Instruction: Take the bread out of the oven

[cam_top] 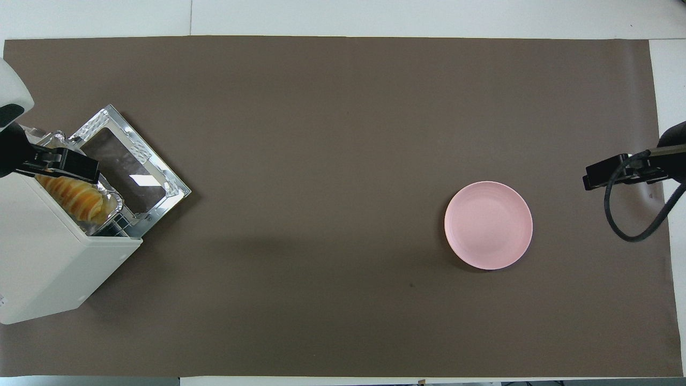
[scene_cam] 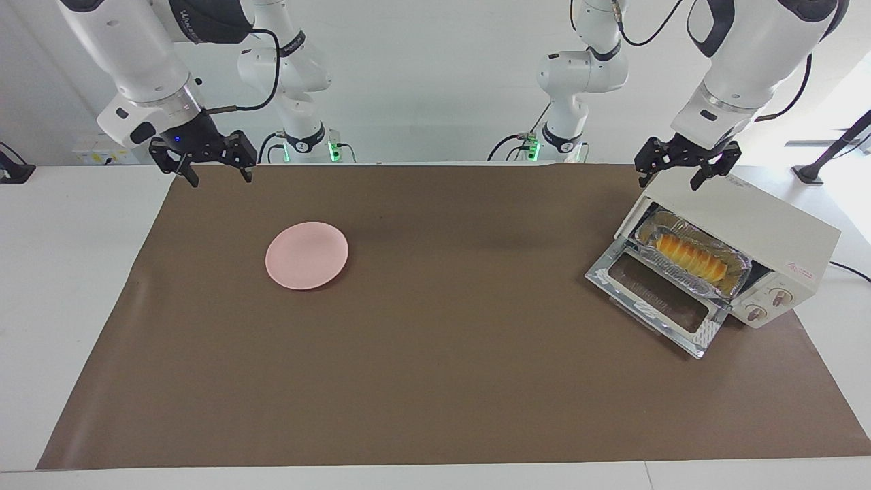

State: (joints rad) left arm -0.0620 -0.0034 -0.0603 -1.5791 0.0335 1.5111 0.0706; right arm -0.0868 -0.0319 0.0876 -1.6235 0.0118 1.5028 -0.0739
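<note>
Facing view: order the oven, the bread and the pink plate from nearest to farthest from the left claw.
1. The oven, directly under the left claw, at the left arm's end of the table.
2. The bread, in the foil tray inside the oven, past its open door.
3. The pink plate, toward the right arm's end, plainly farthest.

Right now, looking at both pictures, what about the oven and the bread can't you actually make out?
- Overhead view: one end of the bread is covered by the left gripper over it.
- Both views: the foil tray hides the bread's underside.
- Overhead view: the oven is cut off by the picture's edge; its knobs are out of sight.
- Facing view: the knobs are too small to read.
</note>
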